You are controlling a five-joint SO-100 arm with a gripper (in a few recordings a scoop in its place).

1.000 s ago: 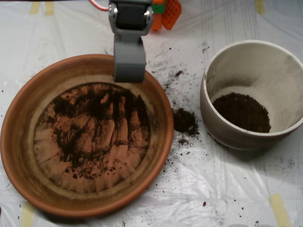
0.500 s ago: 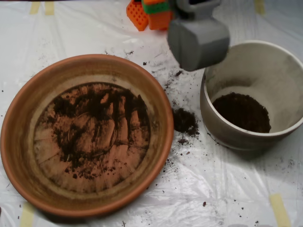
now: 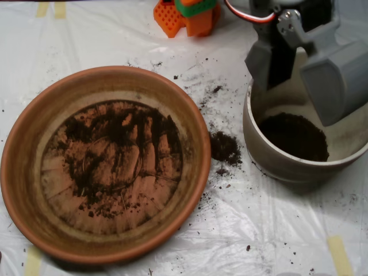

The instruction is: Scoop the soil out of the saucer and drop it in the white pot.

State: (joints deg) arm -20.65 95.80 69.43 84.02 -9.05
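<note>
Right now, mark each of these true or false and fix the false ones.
1. The scoop is over the white pot. True.
2. The saucer has been scraped clean. False: a thin layer of soil is spread across its ridged floor.
3. A small spilled pile of soil lies on the plastic sheet between saucer and pot. True.
4. The white pot is empty. False: a dark mound of soil sits in its bottom.
5. The scoop's two grey halves stand apart above the pot. True.
6. The pot lies tipped over on its side. False: it stands upright, mouth up.
</note>
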